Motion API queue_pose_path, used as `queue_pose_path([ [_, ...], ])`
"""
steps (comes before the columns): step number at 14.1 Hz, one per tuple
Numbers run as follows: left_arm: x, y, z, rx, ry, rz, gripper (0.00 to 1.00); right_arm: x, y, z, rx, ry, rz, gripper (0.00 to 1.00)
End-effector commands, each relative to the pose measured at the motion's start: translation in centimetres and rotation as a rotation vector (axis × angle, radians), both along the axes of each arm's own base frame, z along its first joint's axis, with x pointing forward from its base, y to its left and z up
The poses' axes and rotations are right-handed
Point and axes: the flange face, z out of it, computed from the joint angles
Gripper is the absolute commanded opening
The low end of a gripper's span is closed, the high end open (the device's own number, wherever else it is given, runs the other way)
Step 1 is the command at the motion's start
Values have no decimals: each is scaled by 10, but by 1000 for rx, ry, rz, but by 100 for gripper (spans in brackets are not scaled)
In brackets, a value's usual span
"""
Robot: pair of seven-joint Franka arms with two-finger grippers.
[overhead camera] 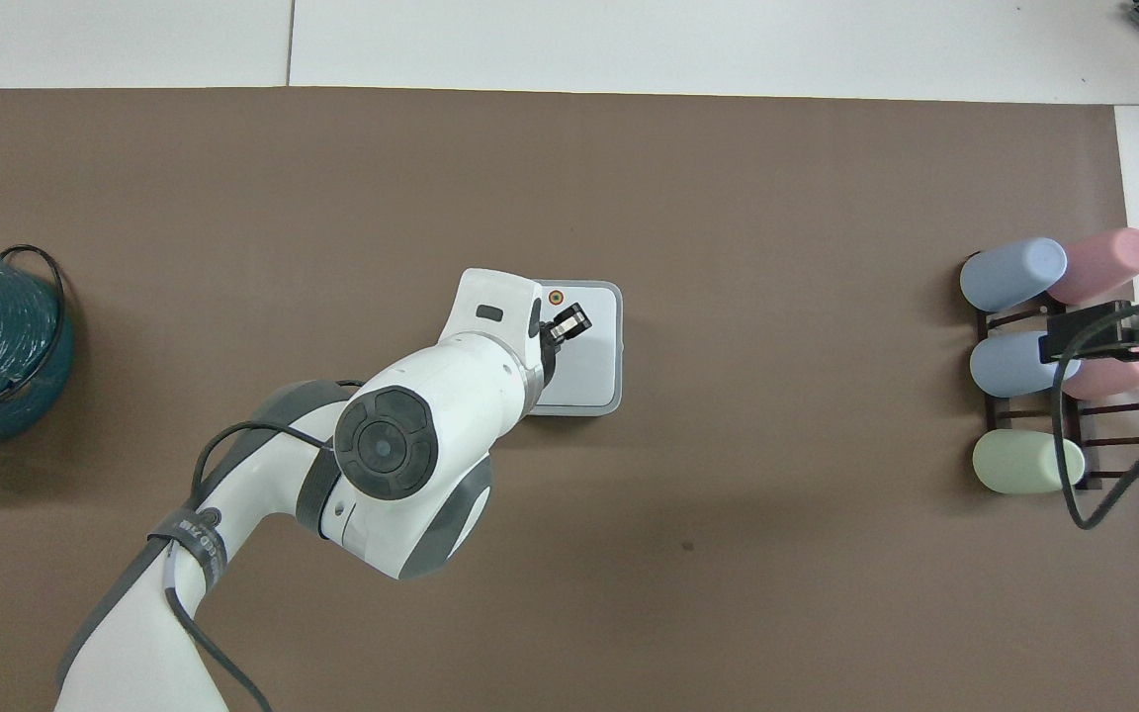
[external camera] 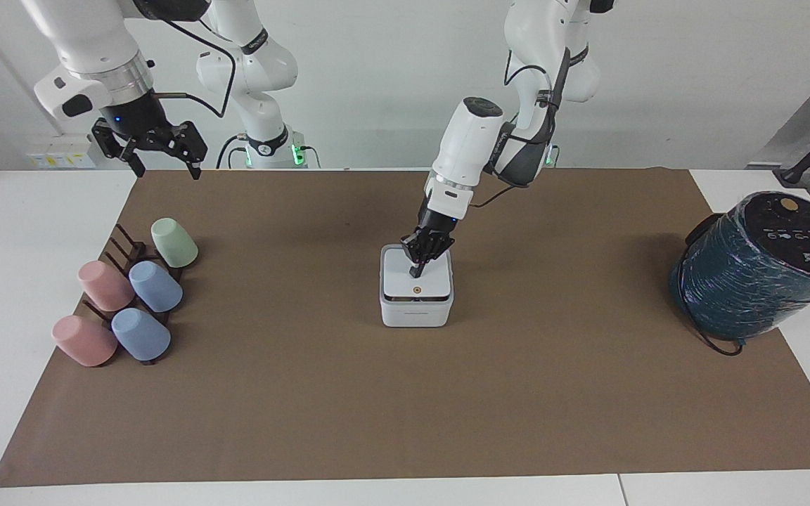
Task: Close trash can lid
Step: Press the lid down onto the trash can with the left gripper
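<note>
The small white trash can [external camera: 415, 314] stands mid-table on the brown mat. Its white lid [external camera: 400, 279] lies down flat over the opening, outer face up, with the orange-brown dot [external camera: 416, 289] showing; the contents are hidden. My left gripper [external camera: 416, 269] is shut, and its tip rests on top of the lid, just nearer to the robots than the dot. In the overhead view the lid [overhead camera: 591, 368] covers the can and the left gripper [overhead camera: 569, 323] is over it. My right gripper [external camera: 164, 167] is open and waits in the air over the table edge at the right arm's end.
A dark rack holding several pastel cups [external camera: 131, 302] sits toward the right arm's end. A large dark teal wrapped cylinder [external camera: 756, 270] with a black cable stands at the left arm's end. The brown mat [external camera: 405, 407] covers most of the table.
</note>
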Motion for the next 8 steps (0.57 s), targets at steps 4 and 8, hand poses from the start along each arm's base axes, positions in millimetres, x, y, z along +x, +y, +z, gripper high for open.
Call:
queue_pose_path([
  [4, 10, -4, -15, -5, 9, 6, 0, -9, 1, 1, 4, 4, 1, 100],
  [8, 9, -10, -40, 5, 21, 2, 0, -9, 1, 1, 4, 4, 1, 100],
])
